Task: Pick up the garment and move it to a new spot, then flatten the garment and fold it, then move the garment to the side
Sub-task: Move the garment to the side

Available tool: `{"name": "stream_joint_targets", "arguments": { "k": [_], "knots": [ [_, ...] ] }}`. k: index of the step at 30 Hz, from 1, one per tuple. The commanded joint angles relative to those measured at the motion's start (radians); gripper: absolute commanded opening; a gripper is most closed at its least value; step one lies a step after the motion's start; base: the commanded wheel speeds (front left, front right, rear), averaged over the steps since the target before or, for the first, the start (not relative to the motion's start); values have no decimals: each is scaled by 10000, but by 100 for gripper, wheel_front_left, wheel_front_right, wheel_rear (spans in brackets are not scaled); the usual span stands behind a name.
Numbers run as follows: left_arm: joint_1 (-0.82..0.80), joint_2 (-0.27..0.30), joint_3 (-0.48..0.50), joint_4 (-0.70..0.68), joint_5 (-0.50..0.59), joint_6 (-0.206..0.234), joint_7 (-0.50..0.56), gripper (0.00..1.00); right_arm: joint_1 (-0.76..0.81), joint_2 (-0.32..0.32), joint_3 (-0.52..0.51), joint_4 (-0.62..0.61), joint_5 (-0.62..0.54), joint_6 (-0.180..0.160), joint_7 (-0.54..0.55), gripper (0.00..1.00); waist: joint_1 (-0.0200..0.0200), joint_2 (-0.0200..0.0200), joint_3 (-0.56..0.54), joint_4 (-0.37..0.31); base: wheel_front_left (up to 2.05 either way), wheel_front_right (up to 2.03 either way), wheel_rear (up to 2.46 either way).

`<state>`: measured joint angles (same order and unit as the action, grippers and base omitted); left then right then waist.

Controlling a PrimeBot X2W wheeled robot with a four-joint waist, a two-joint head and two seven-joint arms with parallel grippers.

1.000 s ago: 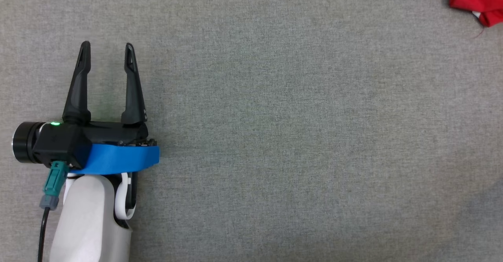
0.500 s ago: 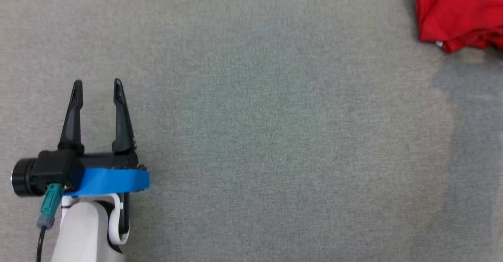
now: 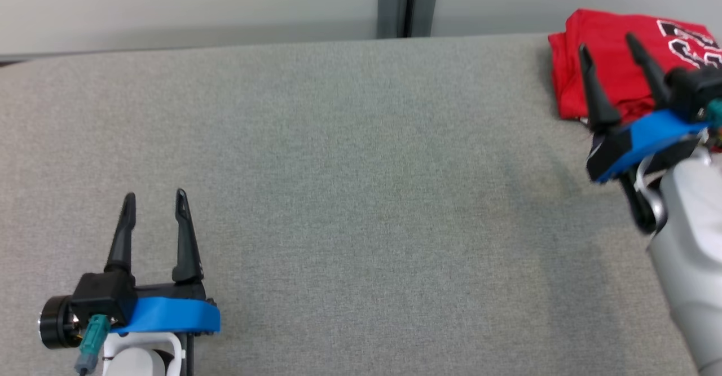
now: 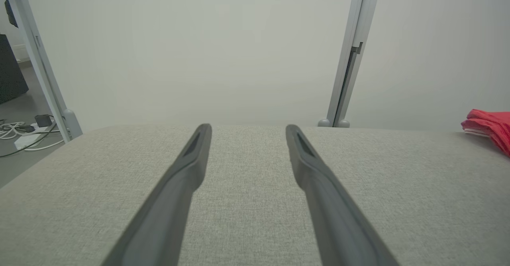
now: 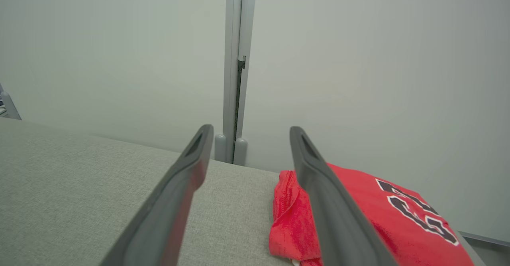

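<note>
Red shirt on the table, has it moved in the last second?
Cannot tell. The whole view tilted up; the red shirt now lies by the table's far edge, which earlier pictures lacked.

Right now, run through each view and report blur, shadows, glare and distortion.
Head view: soft, even light, no glare; right gripper slightly blurred, faint shadow on the table beside it; left gripper sharp. Left wrist view: posts lean from wide-angle distortion, near fingers soft. Right wrist view: garment print legible, fingers blur toward the bottom edge.
</note>
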<state>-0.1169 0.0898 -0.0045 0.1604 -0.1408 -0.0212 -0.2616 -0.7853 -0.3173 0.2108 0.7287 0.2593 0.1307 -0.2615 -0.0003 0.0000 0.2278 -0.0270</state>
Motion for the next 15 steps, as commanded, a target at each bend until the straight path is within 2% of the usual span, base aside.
{"name": "stream_joint_targets", "arguments": {
  "k": [1, 15],
  "knots": [
    [124, -26, -16, 58, -17, 6, -42, 100, 537, 137, -120, -270, 98, 3, -36, 100, 3, 0, -268, -60, 0, 0, 0],
    [606, -97, -164, 418, -229, 52, -41, 100, 4030, 862, -1028, -2402, 41, 3, -32, 100, 3, 0, -1409, 53, 0, 0, 0]
  ]
}}
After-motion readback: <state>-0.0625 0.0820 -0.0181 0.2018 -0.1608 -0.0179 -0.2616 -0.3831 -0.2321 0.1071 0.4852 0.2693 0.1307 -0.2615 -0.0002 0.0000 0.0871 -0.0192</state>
